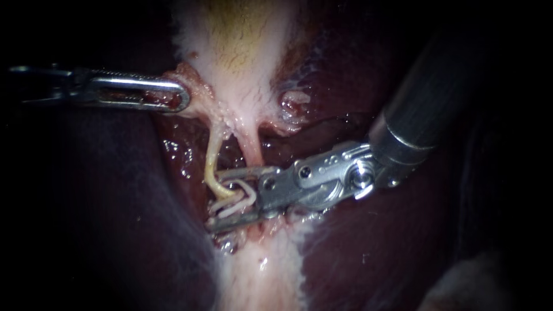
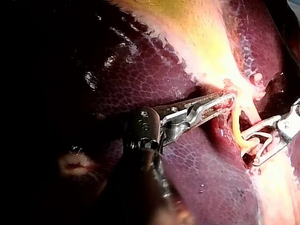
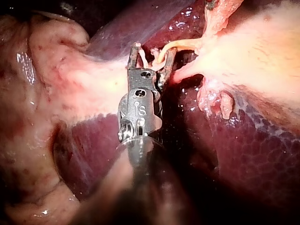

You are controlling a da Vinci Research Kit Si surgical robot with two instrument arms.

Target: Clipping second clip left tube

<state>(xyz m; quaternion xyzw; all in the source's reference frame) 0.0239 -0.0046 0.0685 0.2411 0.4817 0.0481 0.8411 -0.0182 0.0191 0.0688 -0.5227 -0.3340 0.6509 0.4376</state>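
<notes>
My left instrument (image 1: pixel 173 95) comes in from the left, its jaws shut on pale tissue at the narrow end of the gallbladder (image 1: pixel 242 52). Two tubes run down from there: a yellowish left tube (image 1: pixel 211 161) and a pinker right tube (image 1: pixel 250 147). My right instrument (image 1: pixel 227 198) comes in from the upper right. Its jaws stand open around the lower end of the left tube, one on each side. A white clip (image 1: pixel 233 201) lies on that tube between them. In the right wrist view the jaws (image 3: pixel 152 54) straddle the tube (image 3: pixel 180 45).
Dark red liver (image 1: pixel 374 247) lies on both sides of the pale band of tissue (image 1: pixel 265 270) below the tubes. A small pale stump (image 1: pixel 294 101) sits to the right of the tubes. In the left wrist view my right instrument (image 2: pixel 251 150) shows beyond my left instrument's jaws (image 2: pixel 225 99).
</notes>
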